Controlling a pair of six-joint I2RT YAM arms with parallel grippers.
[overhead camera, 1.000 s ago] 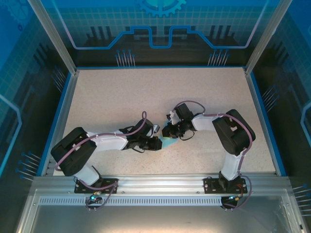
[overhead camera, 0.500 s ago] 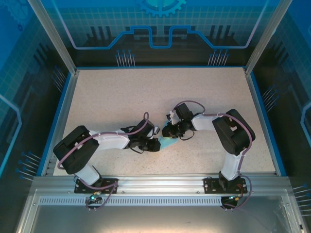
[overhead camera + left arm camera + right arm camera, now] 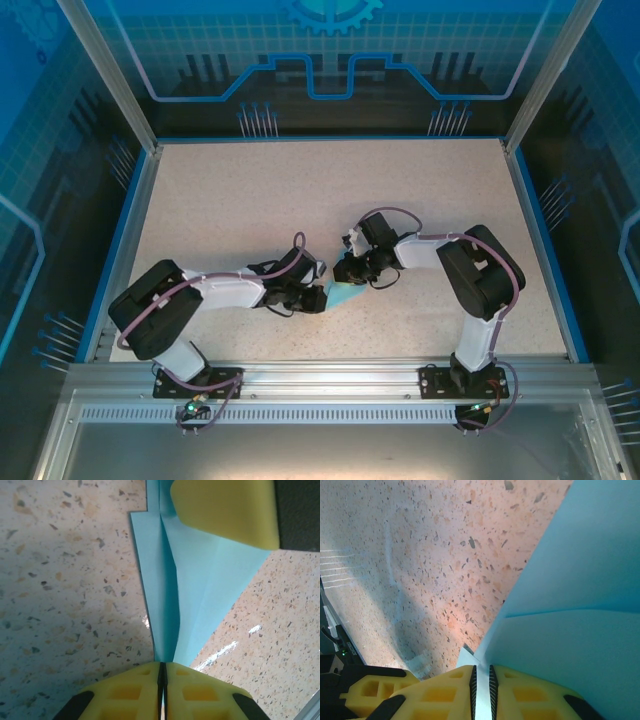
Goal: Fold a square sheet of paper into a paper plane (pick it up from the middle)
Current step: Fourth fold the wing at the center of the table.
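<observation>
Left end effector (image 3: 161, 676) has closed onto paper (image 3: 205, 585) tip; right end effector (image 3: 481, 675) presses on paper's middle. Paper held: creasing can proceed.

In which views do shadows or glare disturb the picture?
Left wrist: a broad shadow darkens the table at the picture's left, beside the blue paper, and white glare streaks lie on the right; right wrist: soft shadow bands cross the table, with faint glare streaks at the left edge; top external: the table is evenly lit, but the paper is tiny there.
</observation>
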